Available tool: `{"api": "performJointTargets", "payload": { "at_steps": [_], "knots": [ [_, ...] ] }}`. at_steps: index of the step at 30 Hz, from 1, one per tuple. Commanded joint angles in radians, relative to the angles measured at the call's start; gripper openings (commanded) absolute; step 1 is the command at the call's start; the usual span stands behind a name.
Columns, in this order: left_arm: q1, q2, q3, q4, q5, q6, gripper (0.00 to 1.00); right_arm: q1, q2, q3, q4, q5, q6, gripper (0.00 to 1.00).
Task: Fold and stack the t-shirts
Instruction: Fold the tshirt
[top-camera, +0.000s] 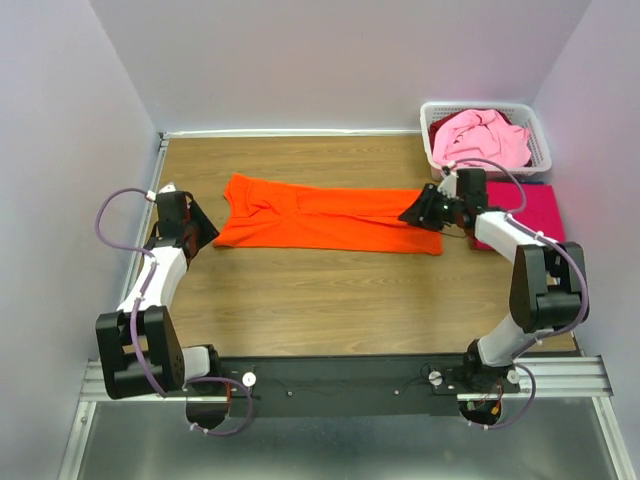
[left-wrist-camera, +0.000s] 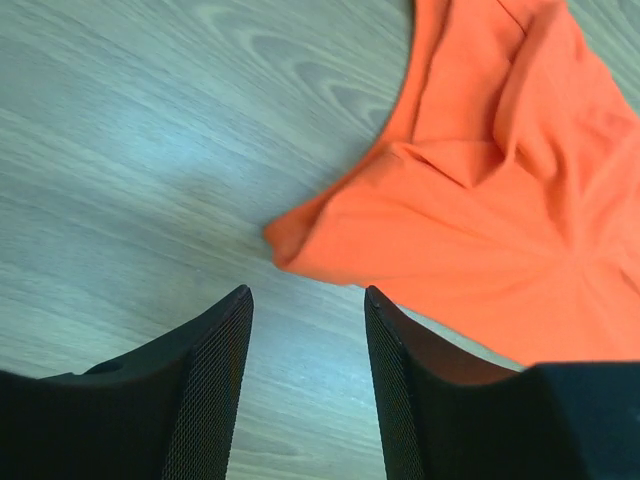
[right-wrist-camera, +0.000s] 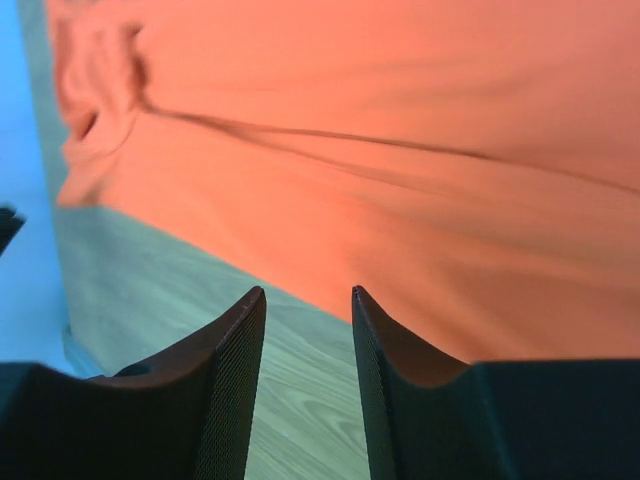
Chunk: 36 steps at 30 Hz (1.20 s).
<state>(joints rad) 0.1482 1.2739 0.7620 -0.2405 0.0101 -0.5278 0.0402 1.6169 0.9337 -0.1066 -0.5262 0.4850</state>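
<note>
Orange t-shirt (top-camera: 330, 215) lies flat as a long strip. L gripper (left-wrist-camera: 308, 295) sits just off its left near corner, fingers apart, empty; R gripper (right-wrist-camera: 307, 292) over its right end, likewise apart, empty. Magenta-red t-shirt (top-camera: 537, 212) lies right of it, pink t-shirt (top-camera: 480, 138) in white basket (top-camera: 541, 142) beyond.

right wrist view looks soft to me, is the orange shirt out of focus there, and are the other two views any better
Right wrist: the bright orange cloth t-shirt is soft, its creases smeared, with a blue cast at the left edge; the black fingers are crisper. Left wrist: shirt corner sharp, pale glare on the wooden table. Top external: even light, sharp, faint shadows.
</note>
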Motion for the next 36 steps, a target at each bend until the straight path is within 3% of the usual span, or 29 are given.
{"api": "performJointTargets", "payload": {
  "at_steps": [1, 12, 22, 33, 36],
  "knots": [
    [-0.016, -0.03, -0.021, -0.005, 0.056, -0.005, 0.57, 0.09, 0.107, 0.063, 0.045, -0.107, -0.002, 0.44],
    [-0.025, -0.074, -0.069, -0.009, 0.091, 0.009, 0.56, 0.121, 0.294, 0.149, 0.081, -0.098, -0.013, 0.36],
    [-0.025, -0.084, -0.101, -0.008, 0.1, -0.015, 0.56, 0.04, 0.37, 0.232, 0.079, -0.081, -0.014, 0.35],
    [-0.013, -0.047, -0.155, 0.099, 0.168, -0.069, 0.61, -0.033, 0.174, 0.077, 0.084, 0.006, -0.005, 0.36],
    [-0.013, -0.039, -0.153, 0.125, 0.148, -0.086, 0.61, -0.036, 0.08, 0.016, 0.084, 0.005, 0.004, 0.42]
  ]
}}
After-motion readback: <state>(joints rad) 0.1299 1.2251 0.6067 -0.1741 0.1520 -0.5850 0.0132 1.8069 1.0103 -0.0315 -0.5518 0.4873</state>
